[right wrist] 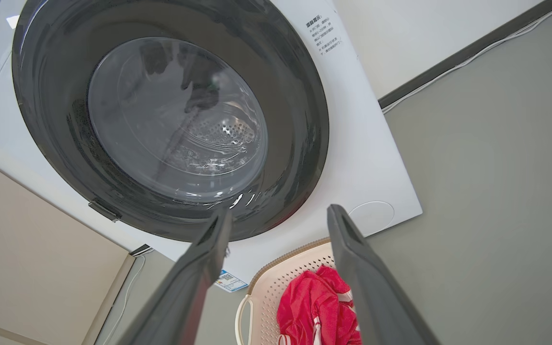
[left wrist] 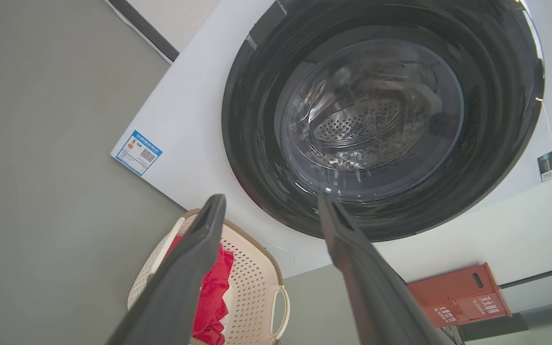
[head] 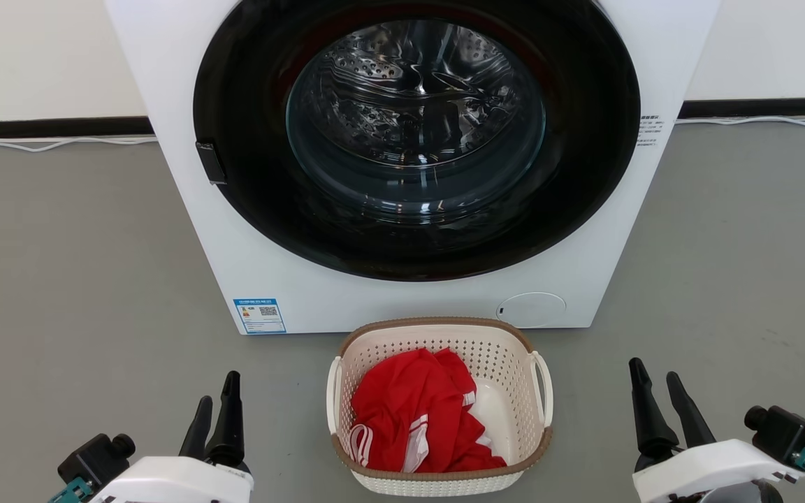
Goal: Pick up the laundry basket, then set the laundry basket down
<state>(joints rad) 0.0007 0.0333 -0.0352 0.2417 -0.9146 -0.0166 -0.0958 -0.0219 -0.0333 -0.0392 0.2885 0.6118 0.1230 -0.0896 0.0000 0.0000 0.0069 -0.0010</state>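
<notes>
The laundry basket [head: 514,370], cream perforated plastic with a brown rim and white loop handles, stands on the grey floor just before the washing machine, holding a red garment [head: 416,412]. My left gripper [head: 219,398] rests open at the lower left, well left of the basket. Open as well, my right gripper [head: 656,381] sits at the lower right, clear of the basket's right handle. The left wrist view has the basket [left wrist: 252,282] behind my open gripper [left wrist: 271,203]. In the right wrist view the basket [right wrist: 276,292] lies beyond my open gripper [right wrist: 280,213]. Neither touches it.
A large white washing machine [head: 612,230] with a round dark glass door [head: 416,126], shut, stands right behind the basket. Grey floor [head: 67,279] spreads to both sides. A white cable [head: 53,143] runs along the wall base. A red box [left wrist: 463,294] sits by the wall.
</notes>
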